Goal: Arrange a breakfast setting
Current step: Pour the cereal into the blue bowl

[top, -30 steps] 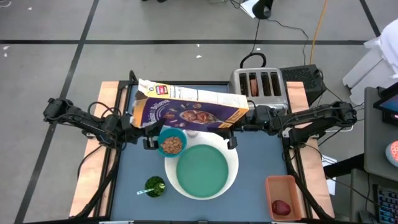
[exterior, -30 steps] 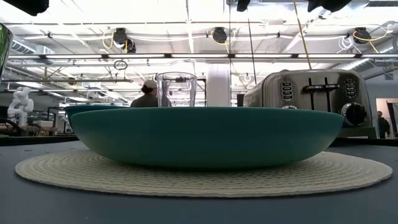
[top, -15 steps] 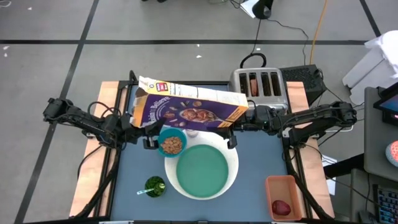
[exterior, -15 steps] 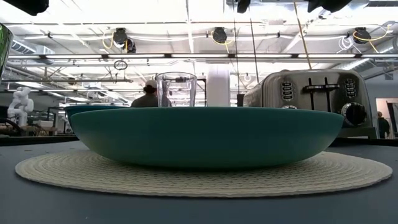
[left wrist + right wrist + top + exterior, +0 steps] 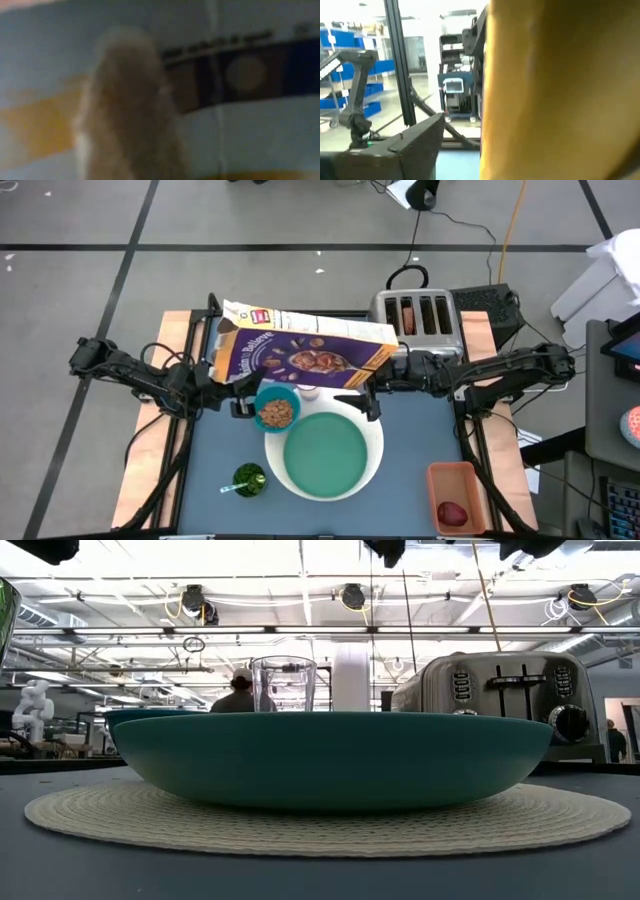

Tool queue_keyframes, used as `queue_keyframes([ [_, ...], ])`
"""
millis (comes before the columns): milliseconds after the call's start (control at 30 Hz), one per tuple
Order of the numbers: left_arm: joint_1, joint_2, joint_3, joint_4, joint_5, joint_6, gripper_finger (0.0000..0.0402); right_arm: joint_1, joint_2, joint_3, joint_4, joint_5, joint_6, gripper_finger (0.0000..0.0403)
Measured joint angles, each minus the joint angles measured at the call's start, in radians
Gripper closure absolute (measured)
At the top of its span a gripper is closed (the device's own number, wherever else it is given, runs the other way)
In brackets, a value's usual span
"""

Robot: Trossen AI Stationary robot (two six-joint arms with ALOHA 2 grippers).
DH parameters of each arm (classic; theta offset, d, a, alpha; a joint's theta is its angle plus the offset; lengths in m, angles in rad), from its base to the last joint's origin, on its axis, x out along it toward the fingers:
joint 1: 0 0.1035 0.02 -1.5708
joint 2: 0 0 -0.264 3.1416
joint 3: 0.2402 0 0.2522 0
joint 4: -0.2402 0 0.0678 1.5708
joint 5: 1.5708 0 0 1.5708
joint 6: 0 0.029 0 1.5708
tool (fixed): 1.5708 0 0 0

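A purple cereal box (image 5: 300, 352) hangs lengthwise between my two grippers, above the far part of the table and tilted. My left gripper (image 5: 232, 390) is at its left end and my right gripper (image 5: 375, 390) at its right end. The left is shut on it; the right is open. Under the box's left end stands a small teal bowl (image 5: 276, 412) with brown cereal in it. Beside the bowl, a teal plate (image 5: 325, 455) rests on a white round woven mat (image 5: 90, 815). An empty glass (image 5: 283, 683) stands behind the plate. A red apple (image 5: 452, 512) lies in an orange tray. My left gripper holds the box by its left end (image 5: 222, 365), slanting upward from the table's left. One finger (image 5: 240, 407) shows on the near side; the box hides the other. The box is lifted clear, above the bowl. My right gripper is open at the box's right end (image 5: 380, 370), coming level from the table's right. One finger (image 5: 371, 406) shows on the near side; the box hides the other. In the right wrist view the box's yellow side (image 5: 560, 90) fills the right half of the picture.
A silver toaster (image 5: 420, 315) stands at the far right, close behind the box's right end. A green object (image 5: 248, 478) lies at the near left. The orange tray (image 5: 447, 480) sits at the near right corner. Wooden strips edge the table on both sides.
The box's right end has swung a little toward the table's far edge, and the box has turned slightly about its length. Its left end stays over the bowl. My left gripper has kept still.
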Motion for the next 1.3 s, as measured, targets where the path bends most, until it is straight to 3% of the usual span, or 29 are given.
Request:
queue_keyframes([
  [200, 0.0, -0.023, 0.0, -0.01, -0.004, 0.002, 0.0262, -0.001, -0.089, 0.0, -0.203, 0.003, -0.011, 0.002],
  [567, 0.001, -0.127, 0.0, -0.004, -0.037, 0.071, 0.0262, -0.001, -0.29, 0.0, -0.471, 0.007, -0.09, 0.0018],
  [833, 0.0, -0.235, 0.0, -0.072, -0.211, 0.206, 0.0262, -0.001, -0.377, 0.0, -0.586, 0.008, -0.09, 0.0018],
  [1167, -0.001, -0.324, -0.001, -0.148, -0.53, 0.396, 0.0263, -0.001, -0.395, 0.0, -0.61, 0.008, -0.086, 0.0018],
  [1300, -0.001, -0.331, -0.001, -0.149, -0.64, 0.471, 0.0281, -0.001, -0.392, 0.001, -0.613, 0.008, -0.086, 0.0018],
])
